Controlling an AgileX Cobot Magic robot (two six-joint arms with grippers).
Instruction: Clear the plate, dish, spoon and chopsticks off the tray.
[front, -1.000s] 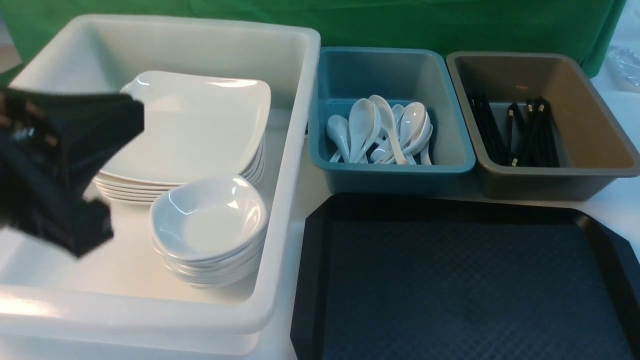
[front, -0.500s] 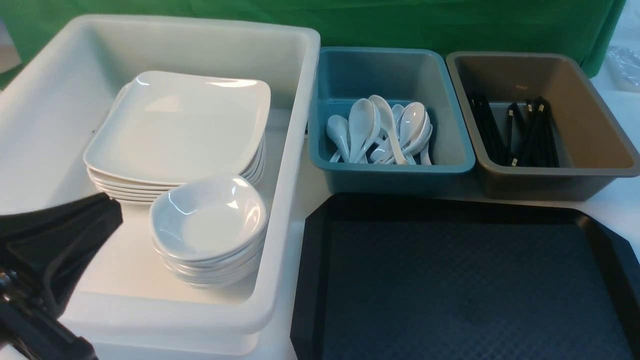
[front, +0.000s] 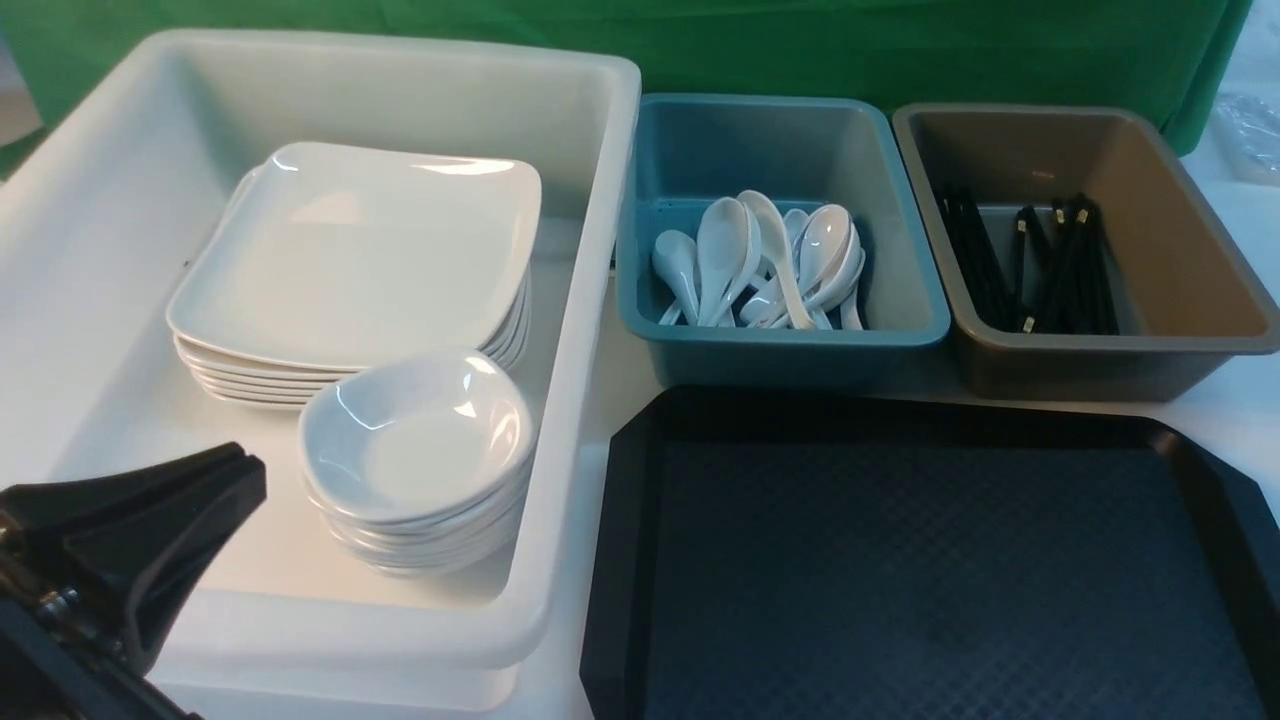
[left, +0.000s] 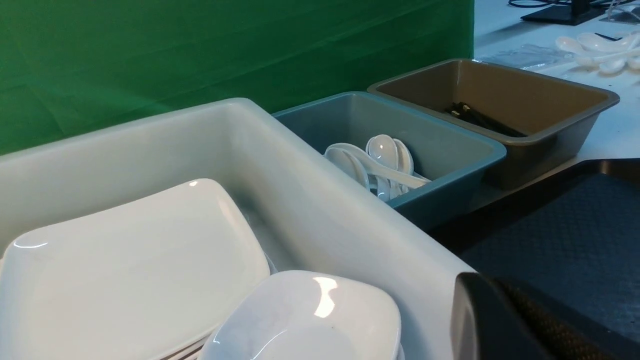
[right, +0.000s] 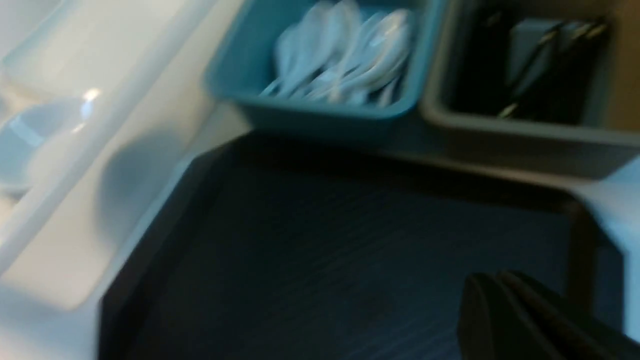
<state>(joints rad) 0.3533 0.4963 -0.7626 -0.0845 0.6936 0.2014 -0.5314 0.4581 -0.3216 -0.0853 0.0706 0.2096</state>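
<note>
The black tray (front: 930, 560) lies at the front right with nothing on its diamond-textured floor. A stack of white square plates (front: 360, 250) sits in the white bin, with a stack of small white dishes (front: 415, 435) in front of it. White spoons (front: 770, 260) lie in the teal bin. Black chopsticks (front: 1060, 265) lie in the brown bin. My left gripper (front: 235, 475) is shut and holds nothing, low at the white bin's near-left corner. My right gripper (right: 480, 295) shows only in the blurred right wrist view, shut and empty over the tray (right: 325, 260).
The white bin (front: 600, 300) fills the left half of the scene. The teal bin (front: 780, 345) and brown bin (front: 1180, 270) stand side by side behind the tray. A green cloth (front: 800, 40) hangs at the back. More white spoons (left: 600, 47) lie on the table beyond the brown bin.
My left gripper has dropped from beside the plate stack to the bin's near-left corner. Plates, dishes, spoons and chopsticks have not moved.
</note>
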